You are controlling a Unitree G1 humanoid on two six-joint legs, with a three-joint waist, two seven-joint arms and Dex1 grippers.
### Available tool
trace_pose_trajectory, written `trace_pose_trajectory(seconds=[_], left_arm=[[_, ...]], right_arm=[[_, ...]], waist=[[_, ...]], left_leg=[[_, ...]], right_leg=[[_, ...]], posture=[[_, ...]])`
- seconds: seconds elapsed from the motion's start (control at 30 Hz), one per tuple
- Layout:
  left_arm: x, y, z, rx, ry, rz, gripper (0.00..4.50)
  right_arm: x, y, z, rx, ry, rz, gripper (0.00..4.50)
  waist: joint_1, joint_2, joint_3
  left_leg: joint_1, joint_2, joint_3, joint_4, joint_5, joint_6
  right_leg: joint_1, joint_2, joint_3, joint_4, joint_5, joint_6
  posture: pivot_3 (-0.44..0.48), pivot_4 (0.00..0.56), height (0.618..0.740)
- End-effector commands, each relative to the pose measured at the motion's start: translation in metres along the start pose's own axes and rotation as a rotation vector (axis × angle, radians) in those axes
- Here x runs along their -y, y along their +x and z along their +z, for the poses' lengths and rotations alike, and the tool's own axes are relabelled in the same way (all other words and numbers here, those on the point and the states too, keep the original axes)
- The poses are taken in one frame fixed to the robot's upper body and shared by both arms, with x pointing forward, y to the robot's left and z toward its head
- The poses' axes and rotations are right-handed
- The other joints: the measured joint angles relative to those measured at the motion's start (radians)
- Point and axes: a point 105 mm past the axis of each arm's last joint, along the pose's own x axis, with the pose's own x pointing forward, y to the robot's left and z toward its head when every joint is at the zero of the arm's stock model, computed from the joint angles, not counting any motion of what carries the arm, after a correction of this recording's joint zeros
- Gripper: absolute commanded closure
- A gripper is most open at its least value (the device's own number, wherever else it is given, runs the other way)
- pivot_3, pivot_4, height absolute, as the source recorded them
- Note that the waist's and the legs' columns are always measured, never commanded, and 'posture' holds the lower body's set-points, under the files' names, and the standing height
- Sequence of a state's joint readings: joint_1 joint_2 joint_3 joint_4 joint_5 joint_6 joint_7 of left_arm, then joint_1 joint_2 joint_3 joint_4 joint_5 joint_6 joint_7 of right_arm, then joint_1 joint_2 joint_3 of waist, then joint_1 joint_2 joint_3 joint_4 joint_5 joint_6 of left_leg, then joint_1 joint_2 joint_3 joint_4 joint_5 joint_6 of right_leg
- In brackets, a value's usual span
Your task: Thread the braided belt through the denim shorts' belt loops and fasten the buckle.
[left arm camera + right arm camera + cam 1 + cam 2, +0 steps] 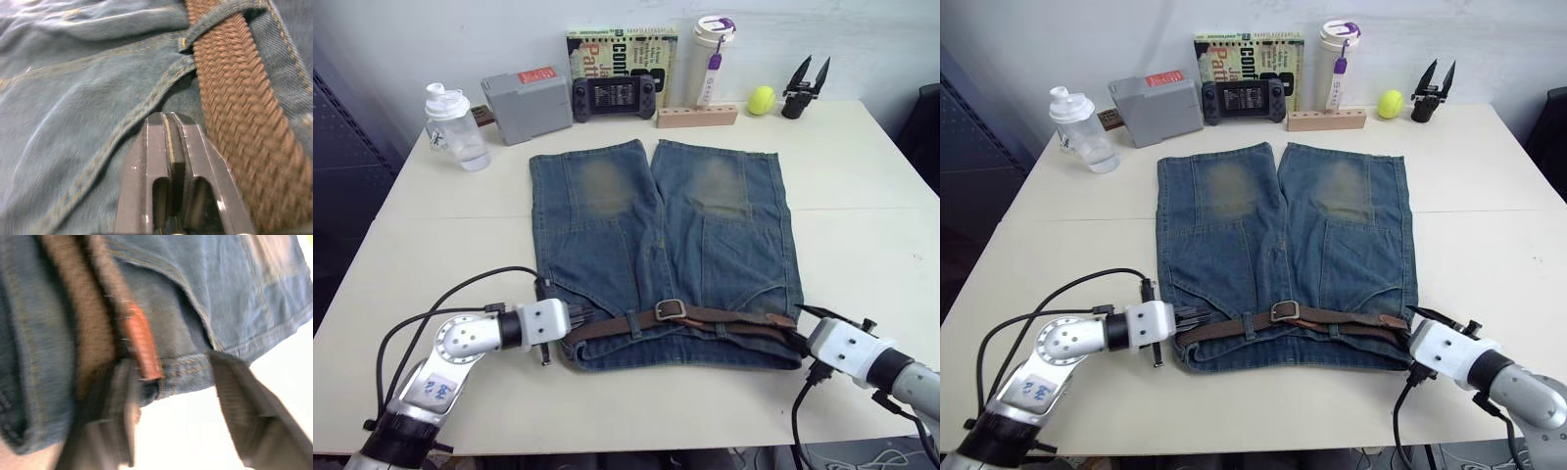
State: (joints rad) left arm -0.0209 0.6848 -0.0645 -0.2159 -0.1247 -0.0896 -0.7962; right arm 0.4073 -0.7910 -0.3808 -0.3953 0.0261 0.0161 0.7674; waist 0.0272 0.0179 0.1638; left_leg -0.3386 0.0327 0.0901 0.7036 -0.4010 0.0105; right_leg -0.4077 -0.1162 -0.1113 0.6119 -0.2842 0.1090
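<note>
1. Bench (pixel 862 176): pale cream top, carries everything noted here.
2. Denim shorts (pixel 661 245): spread flat at the middle of the bench, waistband toward the robot, legs pointing to the far edge. A faded tan patch on each leg.
3. Braided belt (pixel 724 318): brown, lies along the waistband from the shorts' left edge to their right edge, passing under the belt loops (pixel 220 22). In the left wrist view one loop crosses over the weave. On the right half two strands run side by side.
4. Far edge, left to right: clear bottle (pixel 455 127), grey box (pixel 527 103), black handheld console (pixel 613 95) in front of a book (pixel 622 44), wooden block (pixel 697 116), white tumbler (pixel 710 59), yellow-green ball (pixel 762 99), black clip-shaped object (pixel 806 88).
5. Left tool (pixel 576 318): at the left end of the waistband, fingers nearly closed, tips resting on denim just beside the belt.
6. Right tool (pixel 800 328): at the right end of the waistband, fingers spread apart. In the right wrist view the belt's reddish-brown leather tip (pixel 142 350) lies just beside one finger (pixel 115 411); contact cannot be told.
7. Buckle (pixel 669 309): silver frame near mid-waistband, belt strap running through it.
</note>
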Motion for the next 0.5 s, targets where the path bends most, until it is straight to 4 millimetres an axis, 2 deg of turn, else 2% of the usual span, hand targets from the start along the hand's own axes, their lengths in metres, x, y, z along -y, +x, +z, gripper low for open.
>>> trace_pose_trajectory(seconds=[0.03, 0.17, 0.27, 0.4, 0.5], left_arm=[[-0.013, -0.024, 0.028, 0.098, -0.083, 0.075, 2.23], [-0.018, -0.052, 0.041, 0.137, -0.245, 0.092, 0.6], [-0.015, -0.064, 0.044, 0.118, -0.32, 0.063, 0.6], [-0.017, -0.078, 0.043, 0.095, -0.348, 0.097, 0.6], [-0.017, -0.08, 0.04, 0.08, -0.337, 0.134, 0.6]], right_arm=[[0.002, -0.02, 0.002, -0.006, 0.166, 0.108, 0.1], [0.026, -0.04, 0.018, 0.073, 0.388, 0.15, 0.0], [0.04, -0.05, 0.027, 0.136, 0.482, 0.172, 0.0], [0.091, -0.053, 0.041, 0.296, 0.572, 0.001, 0.0], [0.091, -0.041, 0.04, 0.299, 0.59, -0.009, 0.0]], waist=[[0.002, -0.002, 0.0], [-0.003, -0.004, 0.001], [-0.006, -0.004, 0.001], [-0.006, -0.006, 0.002], [0.001, -0.006, 0.002]], left_leg=[[0.0, 0.0, 0.0, 0.0, 0.0, 0.0], [0.001, 0.001, -0.003, 0.0, -0.001, 0.002], [0.004, 0.004, -0.001, -0.001, -0.002, 0.003], [0.004, 0.001, 0.0, -0.002, -0.002, 0.004], [0.003, 0.0, 0.001, -0.002, -0.002, 0.004]], right_leg=[[0.0, 0.0, 0.0, 0.0, 0.0, 0.0], [0.0, 0.0, 0.003, 0.0, 0.0, 0.0], [0.0, 0.0, 0.006, 0.0, 0.0, 0.0], [0.0, 0.0, 0.007, -0.001, 0.0, 0.0], [-0.001, 0.0, 0.007, -0.001, 0.0, 0.0]], posture=[[0.0, 0.15, 0.731], [0.0, 0.15, 0.731], [0.0, 0.15, 0.731], [0.0, 0.15, 0.731], [0.0, 0.15, 0.731]])
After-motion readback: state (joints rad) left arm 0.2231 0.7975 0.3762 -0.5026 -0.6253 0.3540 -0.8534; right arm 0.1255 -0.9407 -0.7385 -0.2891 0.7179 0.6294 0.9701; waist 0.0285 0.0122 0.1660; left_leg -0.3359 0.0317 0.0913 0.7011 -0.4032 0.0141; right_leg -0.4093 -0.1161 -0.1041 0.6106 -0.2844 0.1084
